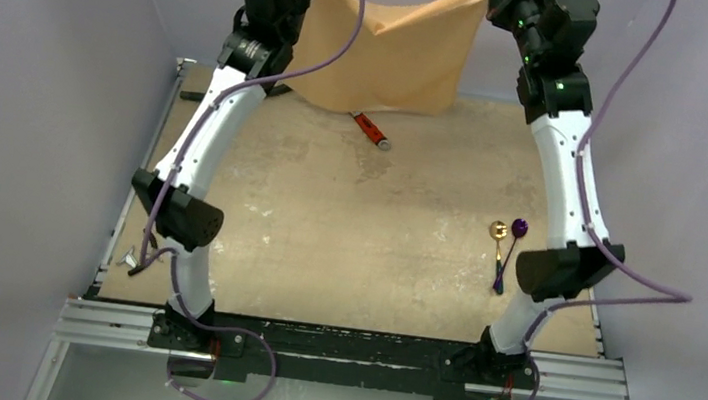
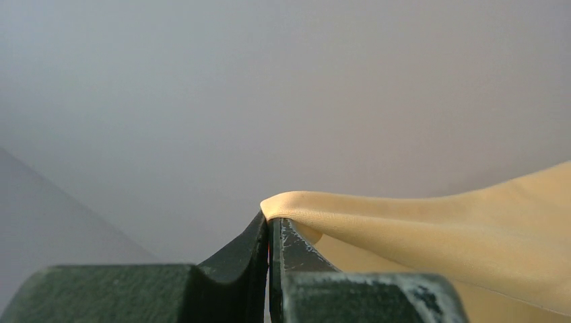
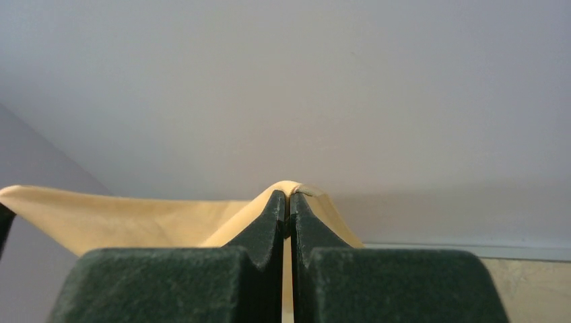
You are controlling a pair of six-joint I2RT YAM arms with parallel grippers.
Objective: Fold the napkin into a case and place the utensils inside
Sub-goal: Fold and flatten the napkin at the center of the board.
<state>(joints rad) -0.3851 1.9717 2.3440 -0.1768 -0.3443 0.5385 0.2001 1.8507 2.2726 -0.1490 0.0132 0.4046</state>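
I hold a soft peach-orange cloth napkin (image 1: 396, 59) by its top corners, left gripper (image 2: 269, 225) and right gripper (image 3: 288, 200) both pinched tight on it. Its long axis runs hand to hand, sagging between them. Grey walls (image 1: 27, 123) crowd both hands. Slim gold and purple utensils (image 1: 504, 242) lie well below the right gripper, bowls pointing toward it.

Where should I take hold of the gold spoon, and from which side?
Grip the gold spoon on its slim handle just behind the bowl, coming straight down from above, jaws across the handle. It lies flat on the table, and its handle seems to meet the purple spoon at the near end, so the bowl end likely offers room.
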